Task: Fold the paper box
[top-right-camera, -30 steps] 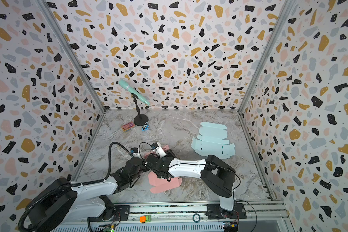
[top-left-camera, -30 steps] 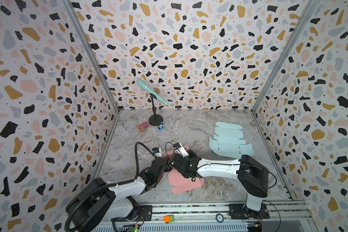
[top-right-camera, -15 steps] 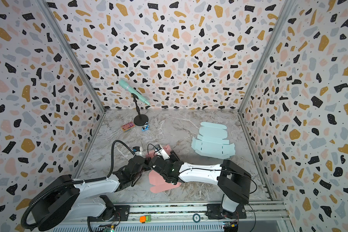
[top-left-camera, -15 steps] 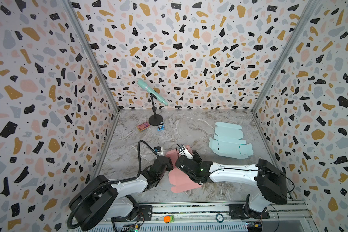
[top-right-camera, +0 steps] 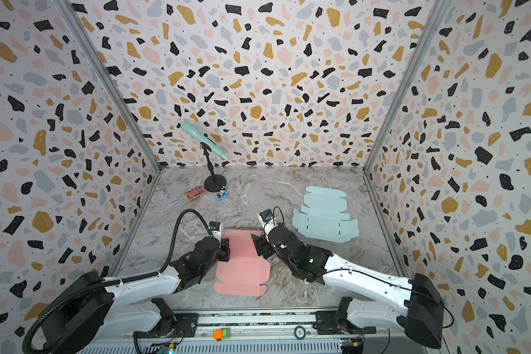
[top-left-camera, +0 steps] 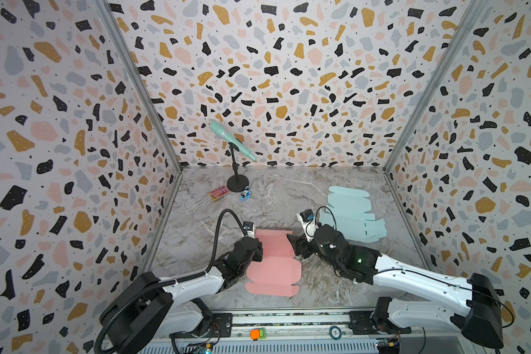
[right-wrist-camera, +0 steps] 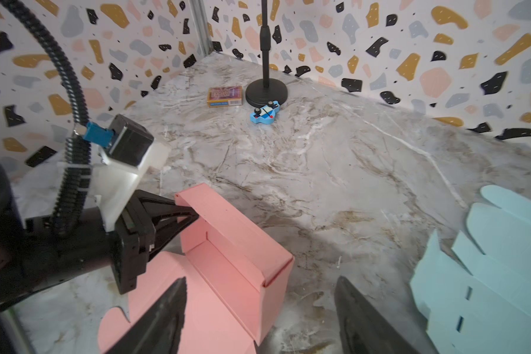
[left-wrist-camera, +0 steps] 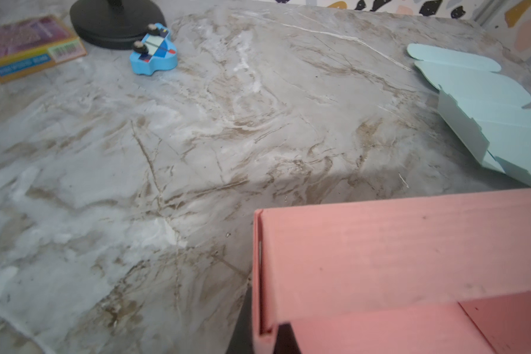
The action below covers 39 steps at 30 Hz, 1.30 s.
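Note:
The pink paper box (top-left-camera: 273, 260) (top-right-camera: 242, 263) lies at the front middle of the table, its far part folded up into walls and its near flaps flat. My left gripper (top-left-camera: 256, 246) (top-right-camera: 226, 247) (left-wrist-camera: 265, 335) is shut on the box's left wall (left-wrist-camera: 259, 275); its fingertip (right-wrist-camera: 189, 214) shows in the right wrist view. At the box's right side my right gripper (top-left-camera: 295, 245) (top-right-camera: 259, 245) (right-wrist-camera: 261, 282) is open. The box's right wall (right-wrist-camera: 276, 285) stands below its spread fingers without touching them.
A flat light blue box blank (top-left-camera: 353, 220) (top-right-camera: 325, 220) (right-wrist-camera: 488, 266) lies at the right. At the back left stand a microphone stand (top-left-camera: 236, 184), a small card box (top-left-camera: 219, 193) and a blue toy (top-left-camera: 245, 194). Patterned walls close in three sides.
My right gripper has opened and drawn back to the right, from over the box near the left gripper to above the box's right wall. The left gripper keeps its hold.

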Tool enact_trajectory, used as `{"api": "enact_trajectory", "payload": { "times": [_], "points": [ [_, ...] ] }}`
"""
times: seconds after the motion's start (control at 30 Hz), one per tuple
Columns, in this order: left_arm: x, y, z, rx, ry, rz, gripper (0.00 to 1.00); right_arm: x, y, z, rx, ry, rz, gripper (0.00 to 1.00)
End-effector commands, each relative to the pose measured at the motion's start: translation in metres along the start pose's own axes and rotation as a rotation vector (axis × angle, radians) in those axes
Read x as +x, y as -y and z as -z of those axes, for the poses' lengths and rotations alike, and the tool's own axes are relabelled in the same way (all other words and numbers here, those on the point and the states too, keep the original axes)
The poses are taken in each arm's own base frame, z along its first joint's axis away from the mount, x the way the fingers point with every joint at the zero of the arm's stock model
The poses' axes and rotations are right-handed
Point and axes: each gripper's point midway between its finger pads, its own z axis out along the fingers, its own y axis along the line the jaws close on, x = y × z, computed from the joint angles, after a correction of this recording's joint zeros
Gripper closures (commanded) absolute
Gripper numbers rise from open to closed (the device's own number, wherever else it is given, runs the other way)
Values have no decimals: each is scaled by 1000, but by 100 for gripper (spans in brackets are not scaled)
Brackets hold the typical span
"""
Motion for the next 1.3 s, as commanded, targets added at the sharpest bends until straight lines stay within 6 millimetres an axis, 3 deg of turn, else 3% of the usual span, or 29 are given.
{"api": "enact_trajectory", "payload": {
  "times": [0.0, 0.33, 0.6, 0.93, 1.13, 1.27],
  "points": [
    [-18, 23, 5, 89, 57, -138, 100, 9, -15, -3, -153, -34, -24, 23],
    [-2, 44, 1, 156, 71, -225, 100, 38, -12, -34, -139, -155, 19, 22],
    [7, 39, -7, 81, 68, -248, 100, 57, -6, -53, -101, -221, 53, 23],
    [10, 39, -8, 85, 70, -223, 100, 68, 1, -64, -50, -265, 88, 34],
    [11, 39, -7, 90, 69, -211, 92, 72, 2, -66, -36, -283, 98, 50],
    [12, 38, -5, 90, 73, -203, 91, 72, 4, -66, -22, -281, 102, 52]
  ]
}}
